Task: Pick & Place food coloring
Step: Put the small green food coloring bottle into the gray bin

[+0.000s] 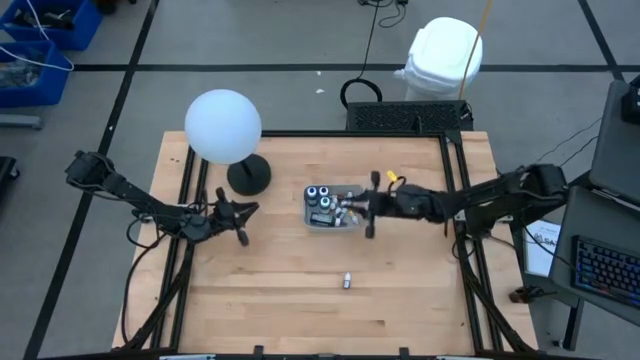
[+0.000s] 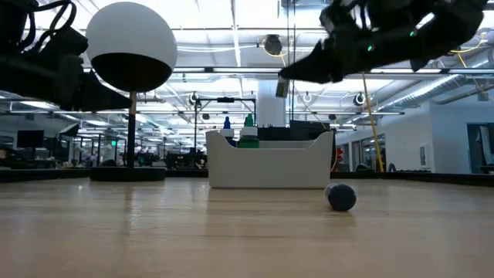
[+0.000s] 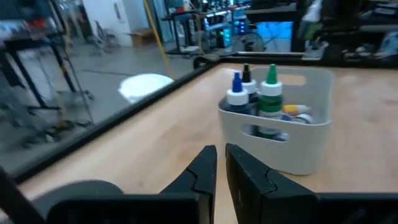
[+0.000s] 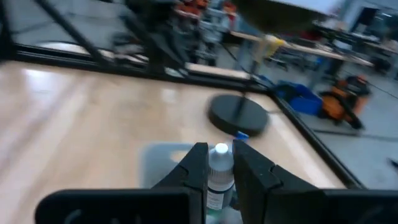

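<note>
Wooden table (image 1: 270,300): right gripper (image 4: 218,163) clamps a small bottle (image 4: 217,171) above the part-filled tray (image 1: 310,222); left gripper (image 3: 220,163) clenched empty; one jar (image 1: 346,281) remains loose.

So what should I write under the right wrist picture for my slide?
Right gripper holding a white-capped bottle above the tray.

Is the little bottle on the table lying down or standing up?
Lying down. The small bottle lies on its side on the bare wooden table, outside the tray.
</note>
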`<state>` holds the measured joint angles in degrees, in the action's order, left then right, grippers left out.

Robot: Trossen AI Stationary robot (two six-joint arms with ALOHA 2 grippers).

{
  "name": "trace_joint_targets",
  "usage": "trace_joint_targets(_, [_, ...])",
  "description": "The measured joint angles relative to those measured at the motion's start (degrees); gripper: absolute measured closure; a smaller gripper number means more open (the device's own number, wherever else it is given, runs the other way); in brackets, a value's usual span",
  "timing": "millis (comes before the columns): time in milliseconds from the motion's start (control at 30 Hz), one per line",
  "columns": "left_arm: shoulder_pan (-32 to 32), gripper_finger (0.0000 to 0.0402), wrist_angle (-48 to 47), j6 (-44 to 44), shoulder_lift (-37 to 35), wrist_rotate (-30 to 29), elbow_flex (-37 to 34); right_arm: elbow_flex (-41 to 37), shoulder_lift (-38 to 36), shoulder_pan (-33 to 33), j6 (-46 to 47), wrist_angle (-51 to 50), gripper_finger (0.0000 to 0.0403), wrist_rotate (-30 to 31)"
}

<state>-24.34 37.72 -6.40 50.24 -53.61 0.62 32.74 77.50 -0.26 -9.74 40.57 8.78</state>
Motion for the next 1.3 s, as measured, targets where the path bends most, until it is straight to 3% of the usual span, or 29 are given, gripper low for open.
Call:
trace_joint_targets(200, [1.03,0.0360,3.31,10.60,0.00,0.06,0.00,-0.18,5.28,-5.86,0.89,2.39,0.0363,-3.09])
trace_joint_targets(567, [5.37,0.0360,7.64,23.56,0.00,5.84,0.00,-0.12,15.68,-10.17,0.21,8.48,0.0363,-2.87])
trace_joint_targets(1300, [14.45,0.0360,8.29,24.03,0.00,16.65,0.00,-0.07,18.86,-10.17,0.28,9.31,0.0361,-3.17])
